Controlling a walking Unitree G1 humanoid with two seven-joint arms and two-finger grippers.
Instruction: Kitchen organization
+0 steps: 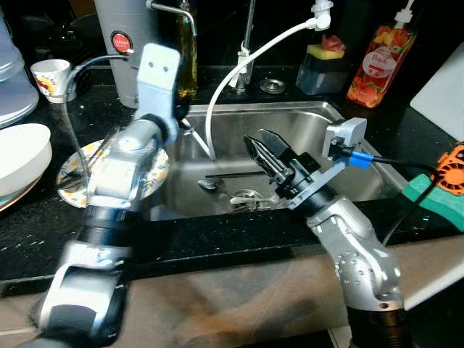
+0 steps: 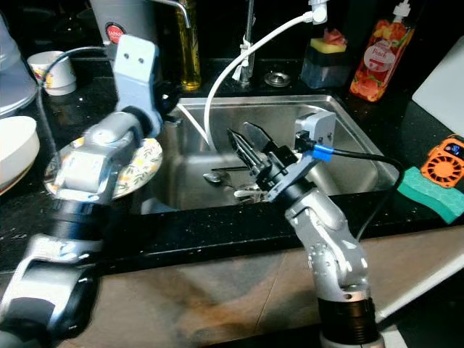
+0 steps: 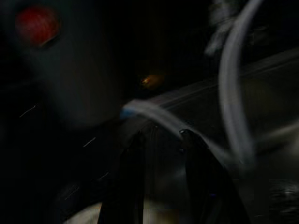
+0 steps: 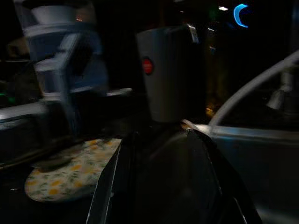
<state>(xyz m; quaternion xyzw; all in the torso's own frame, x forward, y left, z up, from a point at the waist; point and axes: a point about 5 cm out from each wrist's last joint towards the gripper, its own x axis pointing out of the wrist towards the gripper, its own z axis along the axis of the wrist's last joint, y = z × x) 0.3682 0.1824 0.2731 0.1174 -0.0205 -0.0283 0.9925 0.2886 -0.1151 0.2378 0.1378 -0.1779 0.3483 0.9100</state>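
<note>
I am looking down at a black speckled desk (image 1: pixel 217 235) with a steel sink (image 1: pixel 348 130) sunk into it, the back of the kitchen dark. A floral plate (image 2: pixel 148 163) lies flat on the desk just left of the sink, partly hidden by my left arm; it is pale with yellow and green flowers. My left gripper (image 3: pixel 161 140) hangs above the plate's edge near the sink's left rim, its jaws a little apart and holding nothing. My right gripper (image 1: pixel 262 148) is raised over the middle of the sink, jaws spread and empty. In the basin I can make out a spoon (image 1: pixel 210 185) and a dark thin utensil near the drain. A white hose (image 1: pixel 246 61) curves down from the tap into the sink between the two arms. Behind the plate stands a grey canister (image 1: pixel 123 43) with a red badge; a paper cup (image 1: pixel 51 76) and stacked white bowls (image 1: pixel 22 156) sit further left. On the right are a soap bottle (image 1: pixel 380 61), a green sponge (image 1: pixel 435 199) and an orange gadget (image 2: pixel 446 161).
</note>
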